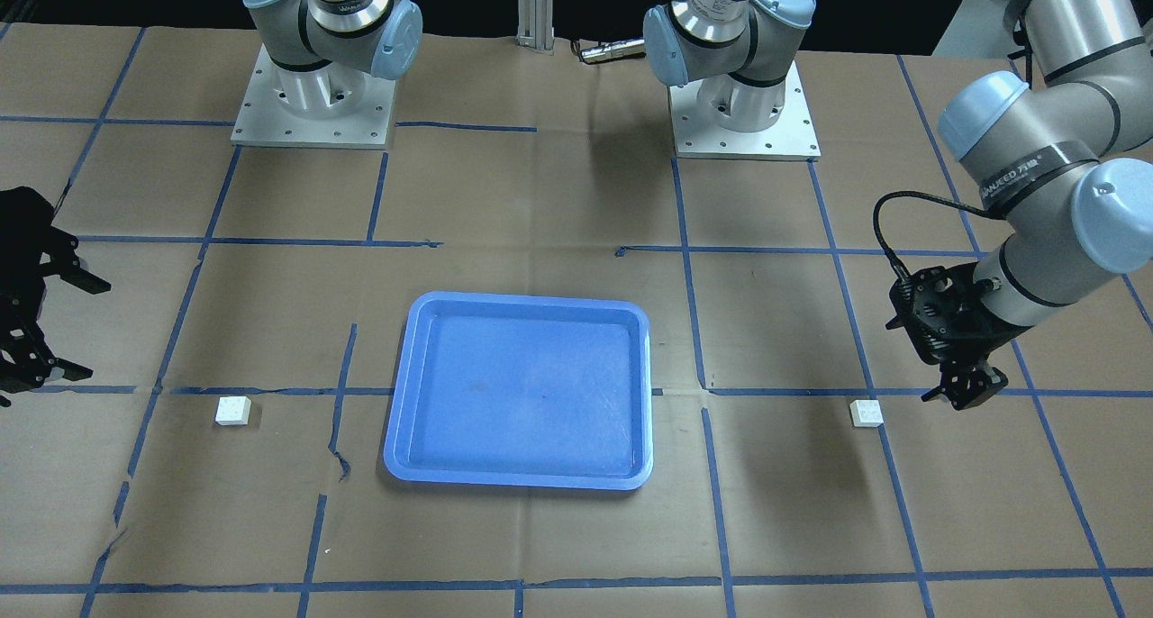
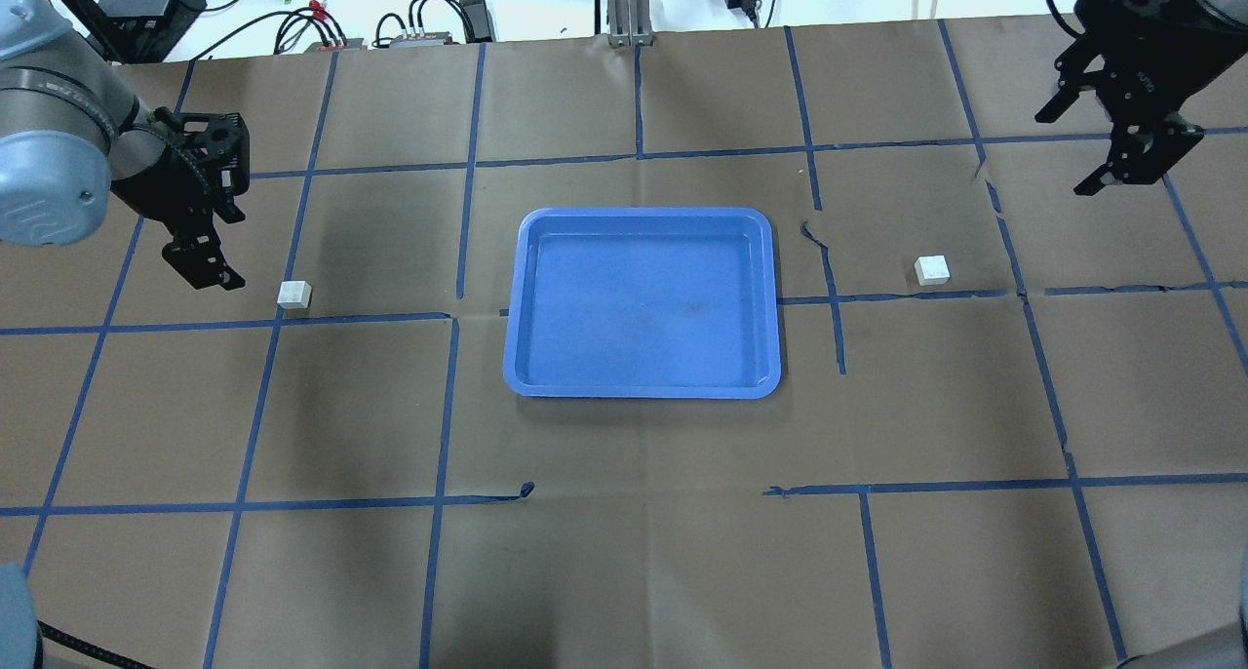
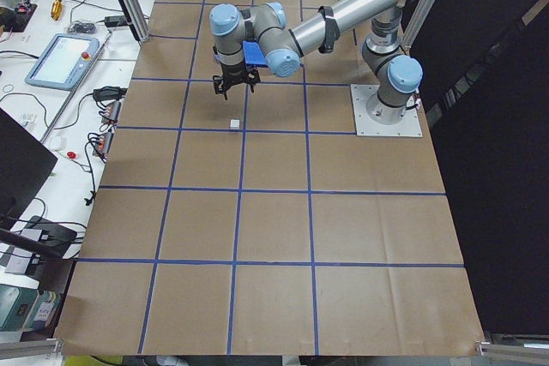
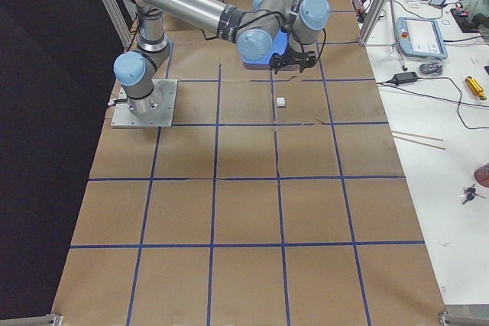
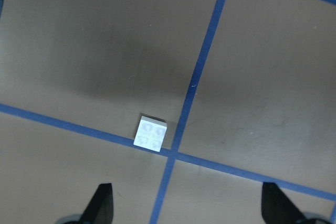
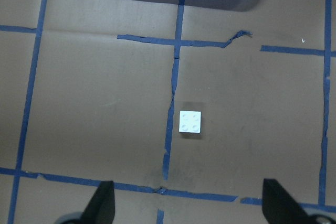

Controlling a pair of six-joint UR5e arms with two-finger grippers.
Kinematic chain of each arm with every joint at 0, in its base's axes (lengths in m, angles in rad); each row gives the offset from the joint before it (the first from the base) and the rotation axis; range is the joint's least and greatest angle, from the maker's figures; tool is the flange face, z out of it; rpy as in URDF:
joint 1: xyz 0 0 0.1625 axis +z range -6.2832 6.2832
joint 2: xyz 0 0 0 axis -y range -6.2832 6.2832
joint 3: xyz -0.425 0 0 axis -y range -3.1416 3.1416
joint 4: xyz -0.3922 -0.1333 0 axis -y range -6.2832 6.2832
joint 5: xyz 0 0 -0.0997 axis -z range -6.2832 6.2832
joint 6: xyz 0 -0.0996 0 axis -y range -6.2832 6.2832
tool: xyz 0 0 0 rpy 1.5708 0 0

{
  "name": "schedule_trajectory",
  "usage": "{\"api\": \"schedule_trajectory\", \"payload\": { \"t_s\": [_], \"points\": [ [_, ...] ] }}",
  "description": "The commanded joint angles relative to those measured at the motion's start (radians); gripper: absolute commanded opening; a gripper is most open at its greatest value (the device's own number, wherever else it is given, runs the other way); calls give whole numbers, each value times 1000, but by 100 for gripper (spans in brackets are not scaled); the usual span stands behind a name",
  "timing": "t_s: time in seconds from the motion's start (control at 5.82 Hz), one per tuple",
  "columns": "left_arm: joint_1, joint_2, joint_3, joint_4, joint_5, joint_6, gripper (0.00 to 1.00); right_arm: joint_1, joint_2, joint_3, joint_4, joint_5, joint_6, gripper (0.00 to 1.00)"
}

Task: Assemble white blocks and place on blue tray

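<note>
The blue tray lay empty in the middle, with the left white block and the right white block at its sides. Beyond, the left gripper and the right gripper hung wide open, not above them; an uncentred descent could knock one away.
</note>
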Motion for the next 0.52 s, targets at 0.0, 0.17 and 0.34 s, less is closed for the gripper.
{"api": "schedule_trajectory", "payload": {
  "t_s": [0.0,0.17,0.34],
  "points": [
    [24,-83,-18,94,-47,56,99,-43,93,0,-22,123,-84,100],
    [37,-112,-21,113,-63,59,99,-77,147,2,-28,189,-117,100],
    [41,-123,-32,127,-63,92,99,-88,199,37,-46,233,-143,100]
  ]
}}
